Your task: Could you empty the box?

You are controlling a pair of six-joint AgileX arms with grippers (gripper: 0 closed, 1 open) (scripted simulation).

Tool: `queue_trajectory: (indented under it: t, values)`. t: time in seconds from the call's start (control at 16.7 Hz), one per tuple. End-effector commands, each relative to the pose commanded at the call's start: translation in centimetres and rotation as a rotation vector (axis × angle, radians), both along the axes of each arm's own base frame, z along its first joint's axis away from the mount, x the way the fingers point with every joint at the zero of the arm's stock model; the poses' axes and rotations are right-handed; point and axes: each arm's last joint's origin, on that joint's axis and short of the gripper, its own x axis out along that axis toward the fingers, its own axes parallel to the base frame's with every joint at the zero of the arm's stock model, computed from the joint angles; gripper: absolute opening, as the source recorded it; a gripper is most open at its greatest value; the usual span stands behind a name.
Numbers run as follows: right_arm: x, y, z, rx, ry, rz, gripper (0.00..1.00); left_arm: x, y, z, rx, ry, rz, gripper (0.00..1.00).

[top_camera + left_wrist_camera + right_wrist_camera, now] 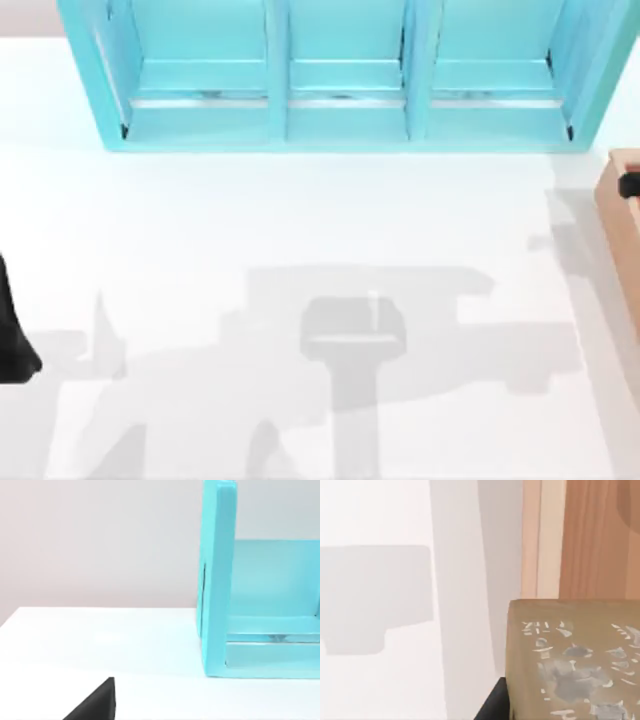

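top view: a white table [300,220] with a turquoise three-bay shelf [345,75] along its far edge, bays opening toward the viewer. the box [622,215], light-brown and wood-coloured, sits at the table's right edge and is cut by the frame; only one thick wall shows, so its long axis and facing cannot be told. that wall runs roughly from far to near. a small dark part [629,185] shows over the box's far end, at the frame edge. the wide middle of the table between shelf and near edge is open room crossed by grey shadows. a dark piece of the left arm [12,335] stands at the left edge, well apart from the box.

left wrist view: the shelf's end wall stands upright on the table, with open surface beside it; a dark finger [95,702] of the left gripper shows, its opening cannot be told.

right wrist view: an olive-brown speckled block [575,660] lies close before the camera beside the box's wooden wall [590,540]; a dark finger [492,702] of the right gripper adjoins it, grip cannot be told.
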Motion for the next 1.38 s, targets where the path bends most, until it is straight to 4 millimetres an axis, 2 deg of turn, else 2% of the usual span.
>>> queue_trajectory:
  t: [0.12, 0.3, 0.42, 0.54, 0.72, 1.08, 1.38]
  values:
    - [-0.2, 6.5, -1.5, 0.0, 0.016, 0.008, 0.0, 0.0, 0.0, 0.0, 0.0, 0.0, 0.0, 1.0]
    - [-2.6, 15.0, -3.6, -0.001, 0.025, 0.018, 0.0, 0.0, 0.0, 0.0, 0.0, 0.0, 0.0, 1.0]
    - [-4.5, 18.9, -4.6, 0.004, 0.018, 0.012, 0.0, 0.0, 0.0, 0.0, 0.0, 0.0, 0.0, 1.0]
    - [-6.0, 21.5, -5.4, 0.009, 0.008, 0.003, 0.0, 0.0, 0.0, 0.0, 0.0, 0.0, 0.0, 1.0]
    - [-6.9, 22.9, -5.9, 0.016, -0.004, -0.015, 0.0, 0.0, 0.0, 0.0, 0.0, 0.0, 0.0, 1.0]
    - [-6.8, 22.8, -6.0, 0.018, -0.004, -0.024, 0.0, 0.0, 0.0, 0.0, 0.0, 0.0, 0.0, 1.0]
    - [-6.8, 23.0, -9.6, 0.022, -0.01, -0.019, 0.0, 0.0, 0.0, 0.0, 0.0, 0.0, 0.0, 1.0]
